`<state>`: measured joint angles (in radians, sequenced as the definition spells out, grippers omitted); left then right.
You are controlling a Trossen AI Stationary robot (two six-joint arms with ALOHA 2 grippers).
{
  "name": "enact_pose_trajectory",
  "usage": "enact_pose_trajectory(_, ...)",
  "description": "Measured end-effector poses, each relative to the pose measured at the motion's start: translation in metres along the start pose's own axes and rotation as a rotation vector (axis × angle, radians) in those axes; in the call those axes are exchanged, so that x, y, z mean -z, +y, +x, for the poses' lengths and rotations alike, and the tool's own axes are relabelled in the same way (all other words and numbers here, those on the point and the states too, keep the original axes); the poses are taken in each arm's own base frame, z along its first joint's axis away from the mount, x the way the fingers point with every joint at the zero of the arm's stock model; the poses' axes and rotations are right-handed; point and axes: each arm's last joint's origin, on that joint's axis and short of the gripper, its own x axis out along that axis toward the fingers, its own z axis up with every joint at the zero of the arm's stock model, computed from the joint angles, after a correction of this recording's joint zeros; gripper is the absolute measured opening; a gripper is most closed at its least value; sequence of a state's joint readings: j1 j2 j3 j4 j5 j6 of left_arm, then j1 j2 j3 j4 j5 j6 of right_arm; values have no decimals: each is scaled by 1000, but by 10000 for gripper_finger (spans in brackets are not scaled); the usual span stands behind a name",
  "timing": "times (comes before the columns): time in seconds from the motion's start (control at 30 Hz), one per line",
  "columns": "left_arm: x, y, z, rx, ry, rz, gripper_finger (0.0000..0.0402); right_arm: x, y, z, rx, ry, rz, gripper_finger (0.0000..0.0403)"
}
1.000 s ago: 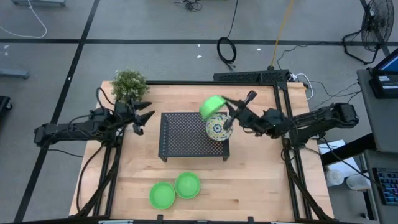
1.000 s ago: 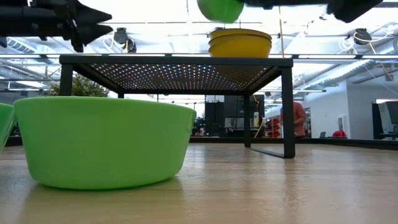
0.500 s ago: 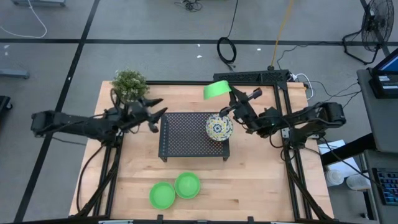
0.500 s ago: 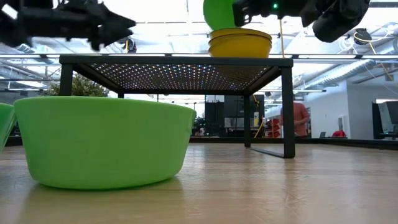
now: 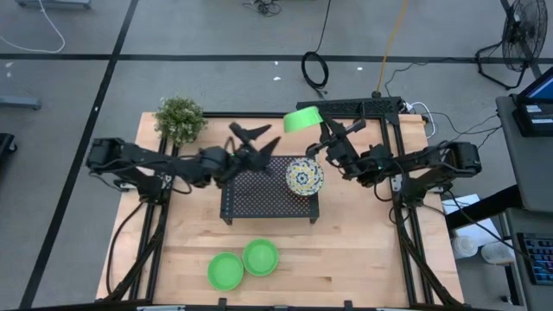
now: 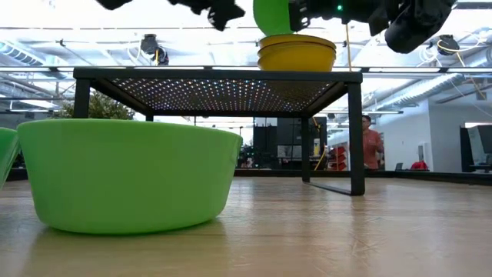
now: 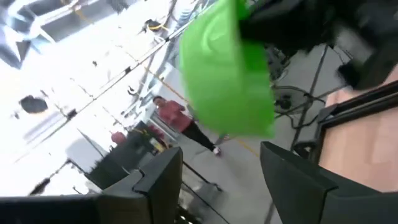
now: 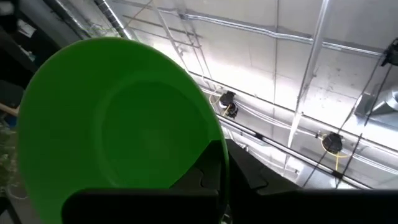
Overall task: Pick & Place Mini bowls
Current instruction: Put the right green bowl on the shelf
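Gleaming round green plastic bowl [image 5: 301, 120]

We see even overhead light on the bench [image 5: 363, 250] with soft shadows. Ceiling lamps glare white in the low view, and the left wrist view is smeared with blur.

You are looking at a pale wooden table [image 5: 363, 242] with a smooth, faintly shiny, visibly grained top. The black perforated metal rack [image 5: 259, 186] is matt, its sheet pierced with fine holes. The bright green plastic bowl [image 5: 302, 121] in the right claw [image 5: 321, 142] looks smooth and softly glossy, like the two green plastic bowls [image 5: 243, 264] at six o'clock. The white floral bowl [image 5: 304, 176] on the rack has a glazed, ceramic-like sheen. Both arms look matt dark.
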<state>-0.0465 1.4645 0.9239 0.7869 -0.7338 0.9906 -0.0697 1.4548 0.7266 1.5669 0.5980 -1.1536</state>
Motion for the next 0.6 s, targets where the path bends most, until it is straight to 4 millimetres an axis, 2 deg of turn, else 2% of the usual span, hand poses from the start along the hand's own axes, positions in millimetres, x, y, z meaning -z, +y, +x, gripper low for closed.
enact_pose_trajectory(0.1,-11,-10,10,7,-12,31,218,5,-3,3,16,11,21,0)
enact_pose_trajectory(0.27,-14,-19,21,27,-41,35,218,6,-4,5,22,14,74,0)
enact_pose_trajectory(0.43,-16,-12,25,8,-106,-38,218,3,-2,3,7,-6,132,0)
enact_pose_trajectory(0.6,-15,3,28,-105,-76,-130,218,-1,0,0,-12,-23,148,0)
